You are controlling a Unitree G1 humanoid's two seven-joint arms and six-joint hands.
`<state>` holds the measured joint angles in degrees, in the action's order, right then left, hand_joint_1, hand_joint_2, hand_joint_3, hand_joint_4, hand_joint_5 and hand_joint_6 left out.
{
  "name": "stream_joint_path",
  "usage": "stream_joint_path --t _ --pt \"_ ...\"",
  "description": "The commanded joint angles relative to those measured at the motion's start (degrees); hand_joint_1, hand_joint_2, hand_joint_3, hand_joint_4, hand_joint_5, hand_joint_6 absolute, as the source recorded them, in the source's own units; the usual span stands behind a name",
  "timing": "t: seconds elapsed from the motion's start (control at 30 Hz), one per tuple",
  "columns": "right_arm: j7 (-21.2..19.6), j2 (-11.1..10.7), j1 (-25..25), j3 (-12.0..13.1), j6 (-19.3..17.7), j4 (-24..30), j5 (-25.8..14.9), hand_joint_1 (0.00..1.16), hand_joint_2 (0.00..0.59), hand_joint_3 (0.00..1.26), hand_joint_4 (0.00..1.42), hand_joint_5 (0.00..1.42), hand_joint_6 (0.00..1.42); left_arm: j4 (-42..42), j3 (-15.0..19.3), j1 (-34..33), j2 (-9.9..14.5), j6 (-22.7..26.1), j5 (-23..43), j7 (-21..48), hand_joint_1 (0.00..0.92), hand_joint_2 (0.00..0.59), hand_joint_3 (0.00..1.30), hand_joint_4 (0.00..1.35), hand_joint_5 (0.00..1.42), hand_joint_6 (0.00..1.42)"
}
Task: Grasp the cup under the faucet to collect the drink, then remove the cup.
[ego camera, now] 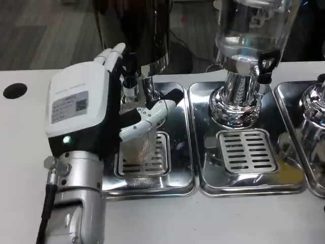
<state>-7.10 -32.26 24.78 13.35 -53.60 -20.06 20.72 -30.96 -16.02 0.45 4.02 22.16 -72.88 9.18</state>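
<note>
The left hand [109, 109] is at the dispenser's faucet, and the cup [139, 145] stands unheld on the drip grate [161, 152] of the left tray [180, 180]. The cup stands just right of the palm, beneath the dark dispenser's faucet [131, 84], which sits right beside the fingers. The risk, as I judge it: a loose grip on the clear ribbed wall could let the cup slip or tilt when lifted, spilling drink, or the rim could knock the faucet.
</note>
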Motion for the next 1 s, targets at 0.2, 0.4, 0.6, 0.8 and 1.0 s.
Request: stream_joint_path --t 0.2,0.4,0.6,0.8,1.0 --pt "0.35 -0.48 0.46 0.43 -0.51 0.73 -0.58 0.41 0.404 0.17 0.04 0.04 0.00 -0.19 -0.86 0.20 0.04 -0.15 -0.93 1.14 0.079 0.070 0.27 0.20 0.73 0.90" --pt "0.47 -0.55 0.40 0.45 -0.60 0.58 -0.94 0.41 0.404 0.17 0.04 0.04 0.00 -0.87 -1.24 1.29 0.21 -0.41 -0.80 1.20 0.079 0.070 0.28 0.21 0.74 0.90" --pt "0.67 -0.60 0.25 0.34 -0.51 0.41 -1.16 0.41 0.405 0.17 0.04 0.04 0.00 -1.63 -1.75 3.25 0.16 -1.14 -0.56 0.27 0.079 0.071 0.28 0.22 0.74 0.90" --pt "0.82 -0.57 0.11 0.24 -0.46 0.17 -1.27 0.42 0.408 0.17 0.04 0.04 0.00 -1.87 -2.36 5.08 -0.35 -1.71 -0.39 -1.17 0.079 0.071 0.28 0.22 0.74 0.89" --pt "1.05 -0.45 0.24 0.26 -0.39 0.37 -1.40 0.41 0.405 0.17 0.04 0.04 0.00 -1.74 -2.87 6.12 -0.73 -2.01 -0.03 -2.24 0.079 0.071 0.28 0.22 0.74 0.89"
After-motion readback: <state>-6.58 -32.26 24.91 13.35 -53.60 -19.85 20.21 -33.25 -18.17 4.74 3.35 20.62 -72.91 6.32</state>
